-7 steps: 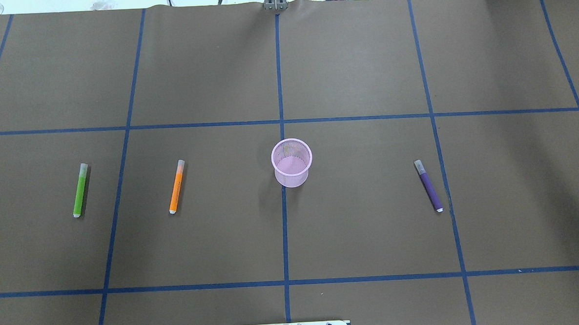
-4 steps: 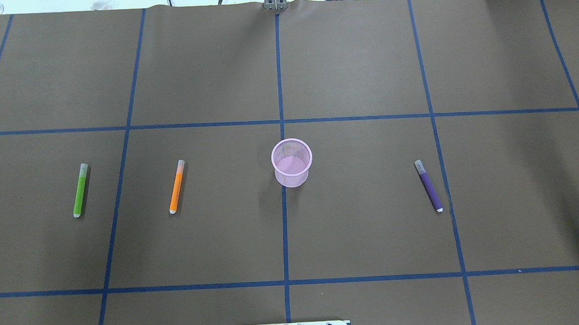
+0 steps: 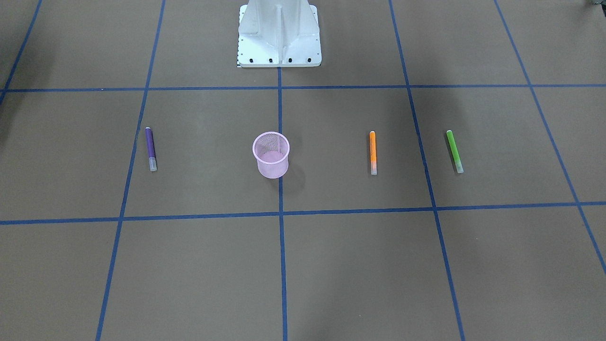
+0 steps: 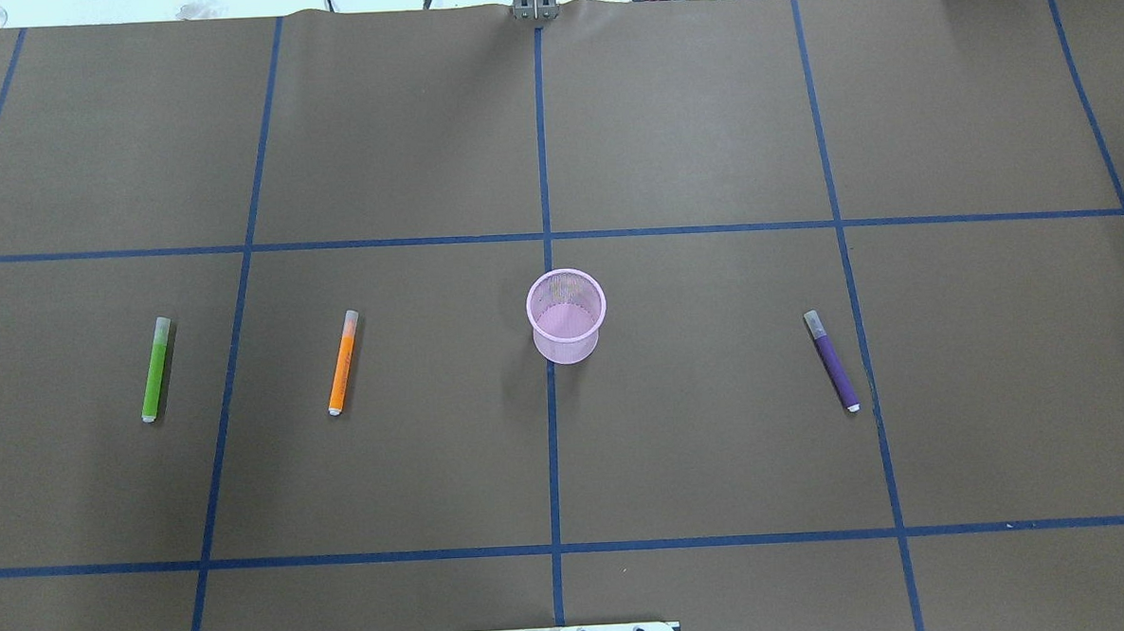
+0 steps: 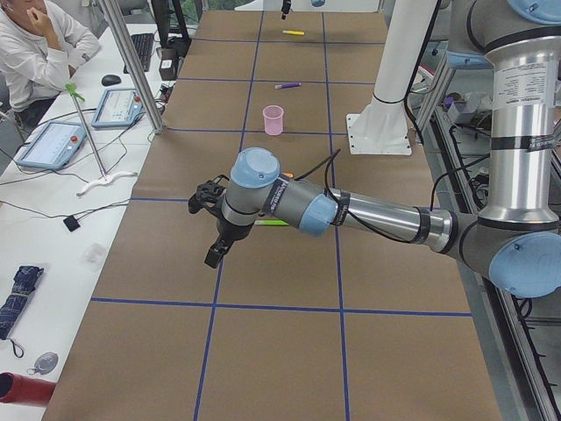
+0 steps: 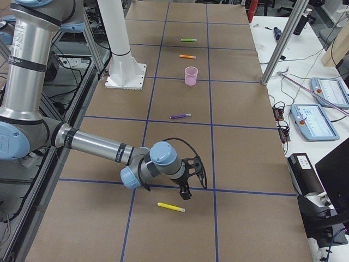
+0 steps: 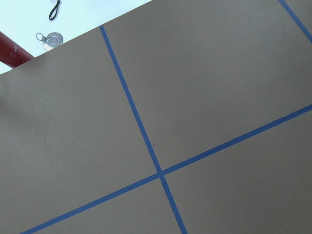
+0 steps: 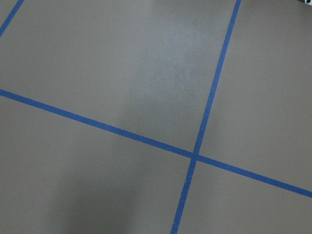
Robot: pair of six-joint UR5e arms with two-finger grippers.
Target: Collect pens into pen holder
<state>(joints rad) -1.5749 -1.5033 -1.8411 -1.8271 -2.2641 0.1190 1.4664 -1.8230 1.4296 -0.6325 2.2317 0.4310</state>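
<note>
The pen holder (image 4: 568, 346) stands upright at the middle of the brown worktop (image 4: 719, 441), its base on the central one of the blue tape lines (image 4: 553, 449); three pens lie flat in a row with it, each well apart from it. The orange pen (image 4: 343, 362) and, farther out, the green pen (image 4: 155, 369) lie on the robot's left, both with their whitish caps pointing away from the robot's base (image 3: 279, 33); the purple pen (image 4: 831, 361) lies on the robot's right, slightly askew, just beside a tape line. The yellow pen (image 6: 171, 207) lies flat at the far right end of the worktop, outside the overhead view.

The right claw (image 6: 186, 192) hangs near the yellow pen, apparently a little above the paper, though the side view is too poor to be sure; the left claw (image 5: 213, 256) hangs over the worktop's left end, near the green pen. Both show only in the side views, so I cannot tell whether either is spread or pressed together; both wrist cameras show only paper and crossing tape.
</note>
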